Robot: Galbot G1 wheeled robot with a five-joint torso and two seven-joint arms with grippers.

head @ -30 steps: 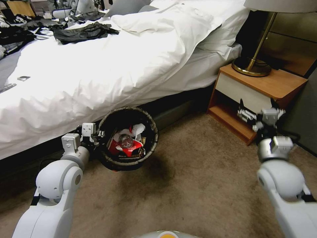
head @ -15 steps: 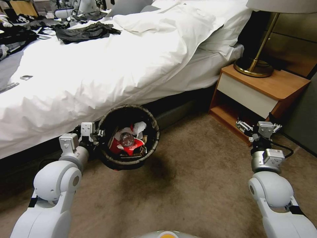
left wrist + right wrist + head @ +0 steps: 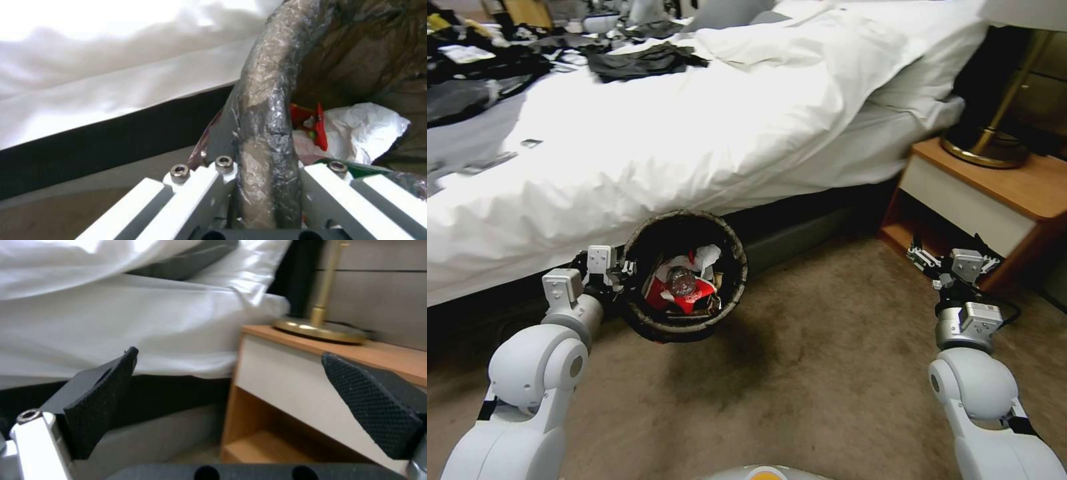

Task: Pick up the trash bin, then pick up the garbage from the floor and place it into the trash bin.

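Observation:
The trash bin [image 3: 739, 259], round with a dark liner over its rim, hangs just above the floor [image 3: 834, 380] beside the bed. My left gripper [image 3: 620, 271] is shut on its near-left rim; in the left wrist view the white fingers [image 3: 202, 186] clamp the lined rim [image 3: 267, 110]. Inside lies garbage [image 3: 684, 291]: red-and-white wrappers, white tissue and a clear bottle, and the red and white pieces [image 3: 356, 133] show past the rim. My right gripper [image 3: 955, 253] is held in front of the nightstand, open, with nothing between its black pads [image 3: 100, 403].
The bed [image 3: 680, 140] with its white duvet runs across the back, its dark base just behind the bin. A wooden nightstand [image 3: 994, 200] with a brass lamp [image 3: 990, 143] stands at the right, close to my right gripper. Beige carpet lies open between the arms.
The whole head picture has shifted right, so the camera has turned left. My right gripper came down a little. The bin stays held in my left gripper.

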